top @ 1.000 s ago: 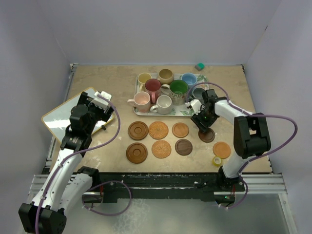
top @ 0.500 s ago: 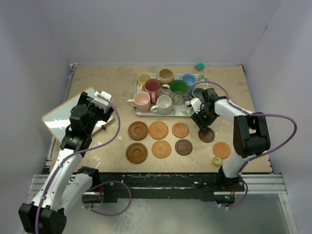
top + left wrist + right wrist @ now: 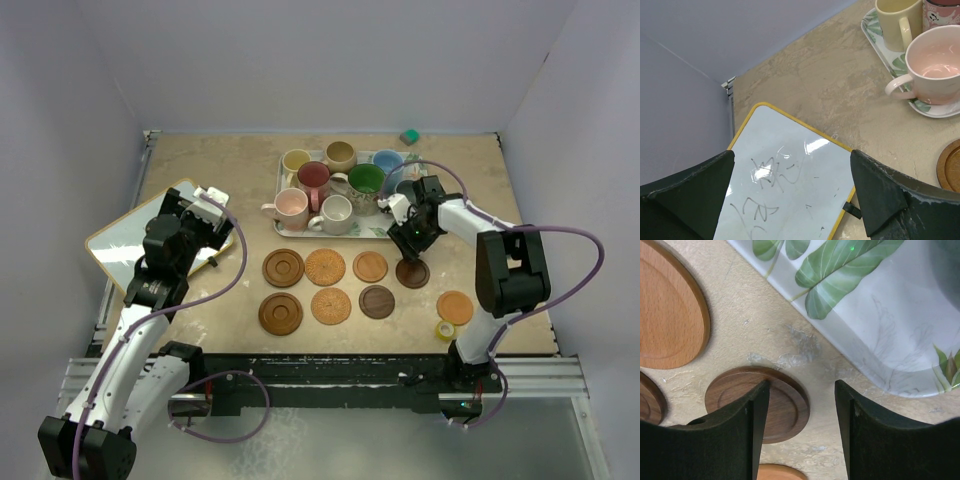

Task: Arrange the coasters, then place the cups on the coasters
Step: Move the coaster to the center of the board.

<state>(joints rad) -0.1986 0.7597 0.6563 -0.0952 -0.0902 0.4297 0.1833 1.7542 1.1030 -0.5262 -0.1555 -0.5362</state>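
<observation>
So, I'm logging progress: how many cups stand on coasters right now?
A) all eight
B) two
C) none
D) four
C: the cups all sit on the leaf-print tray, while the coasters lie bare.

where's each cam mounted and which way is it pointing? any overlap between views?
Top external: fixed above and behind the bases, looking down and forward over the table; left arm and right arm fully in view.
Left wrist: on the left arm, looking across the whiteboard toward the tray and pink cup; left gripper open along the bottom.
Right wrist: on the right arm, looking straight down at a dark coaster beside the tray's edge; right gripper along the bottom.
Shared: all three see the tray.
</observation>
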